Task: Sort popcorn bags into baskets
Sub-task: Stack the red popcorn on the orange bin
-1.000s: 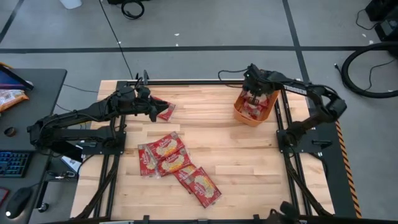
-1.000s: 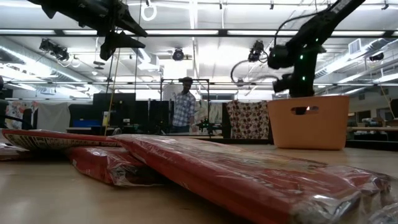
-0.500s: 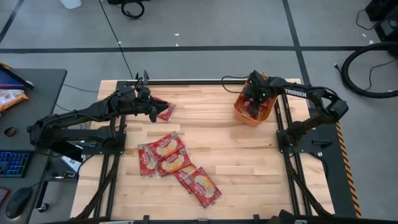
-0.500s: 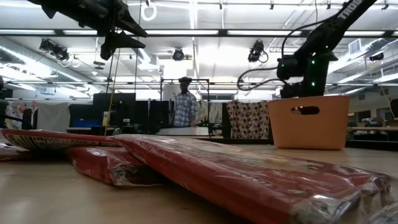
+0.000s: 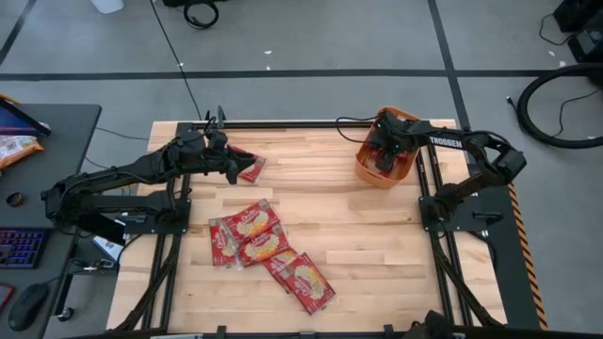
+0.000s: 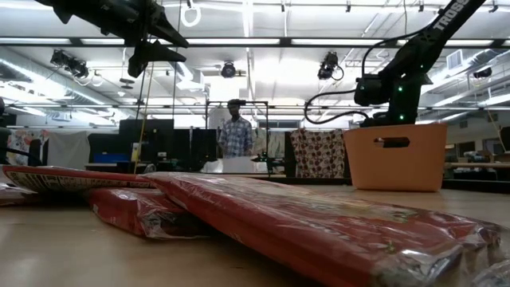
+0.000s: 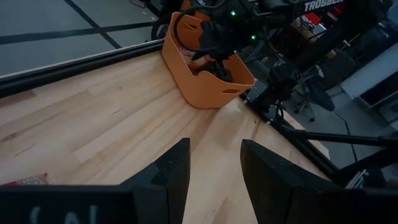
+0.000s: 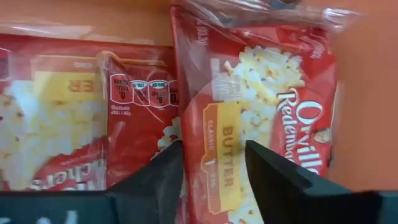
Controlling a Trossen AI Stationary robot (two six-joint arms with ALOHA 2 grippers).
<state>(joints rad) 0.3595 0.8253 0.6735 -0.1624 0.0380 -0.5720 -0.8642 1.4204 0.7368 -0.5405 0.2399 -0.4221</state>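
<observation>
An orange basket (image 5: pixel 403 175) stands at the table's far right, with popcorn bags (image 8: pixel 267 87) lying flat inside it. My right gripper (image 8: pixel 214 149) reaches down into the basket, open, its fingers just over the bags and nothing between them. Several more red bags (image 5: pixel 268 247) lie overlapping in a pile at the table's middle. One single bag (image 5: pixel 252 169) lies flat at the far left. My left gripper (image 5: pixel 232 168) hangs open in the air beside that bag, well above the table (image 7: pixel 93 124).
Dark metal arm frames (image 5: pixel 160 221) run along the table's left and right sides. The wood between the pile and the basket is bare. A person (image 6: pixel 234 135) stands in the room beyond the far edge. A desk with a keyboard (image 5: pixel 21 247) sits left of the table.
My right gripper has gone deeper into the basket. My left arm has kept still.
</observation>
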